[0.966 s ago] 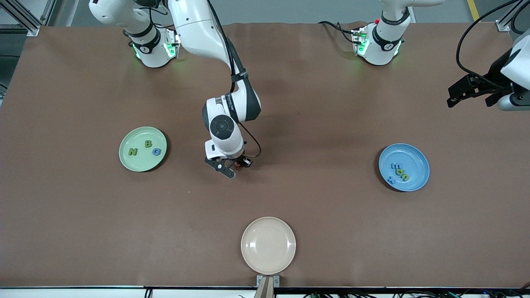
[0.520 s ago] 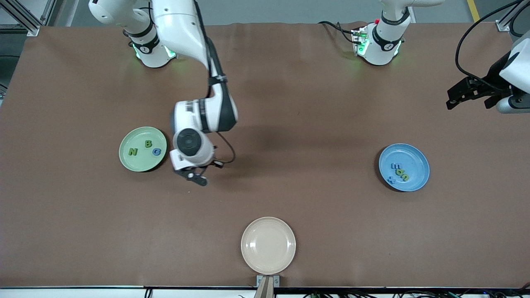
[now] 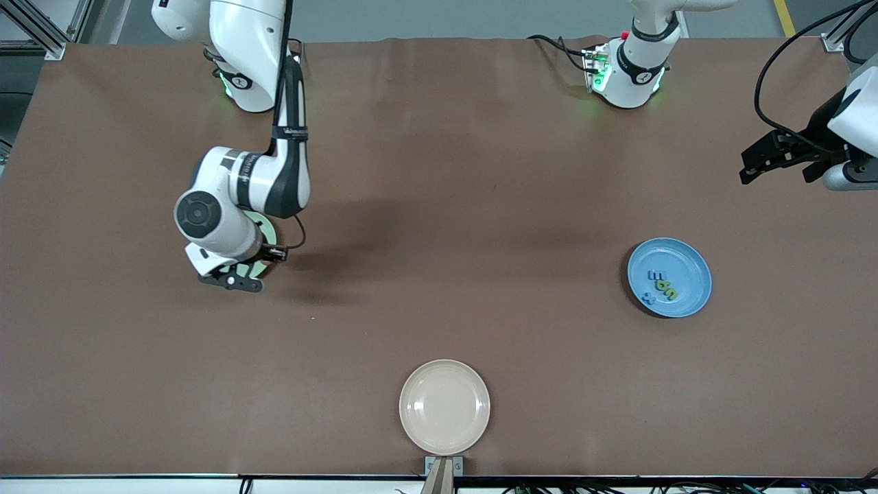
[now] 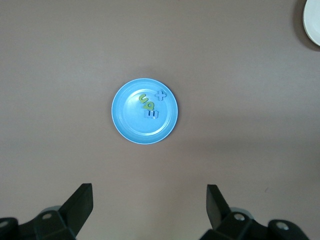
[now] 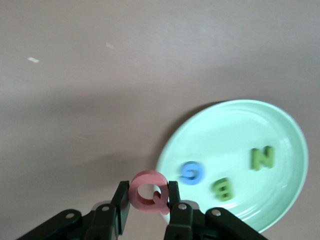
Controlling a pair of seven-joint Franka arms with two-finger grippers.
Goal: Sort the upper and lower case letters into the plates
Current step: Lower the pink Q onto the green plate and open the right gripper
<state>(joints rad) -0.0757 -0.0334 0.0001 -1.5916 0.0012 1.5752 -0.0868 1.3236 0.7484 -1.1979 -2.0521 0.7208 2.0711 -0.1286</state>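
My right gripper (image 5: pixel 148 200) is shut on a pink letter Q (image 5: pixel 148 192) and hangs over the edge of the pale green plate (image 5: pixel 280 130). In that plate lie a green N (image 5: pixel 262 157), a green B (image 5: pixel 223 189) and a blue G (image 5: pixel 192 172). In the front view the right gripper (image 3: pixel 236 281) and its wrist cover most of the green plate (image 3: pixel 270 237). The blue plate (image 3: pixel 689 257) holds several small letters (image 3: pixel 662 285). My left gripper (image 3: pixel 751 165) waits open in the air at the left arm's end of the table, looking down on the blue plate (image 4: pixel 127 125).
A cream-beige plate (image 3: pixel 444 406) with nothing in it sits near the table edge closest to the front camera, midway along the table. Brown table surface stretches between the plates.
The right arm has swung from the middle of the table toward the right arm's end, carrying the pink Q over the green plate. The left arm has barely moved.
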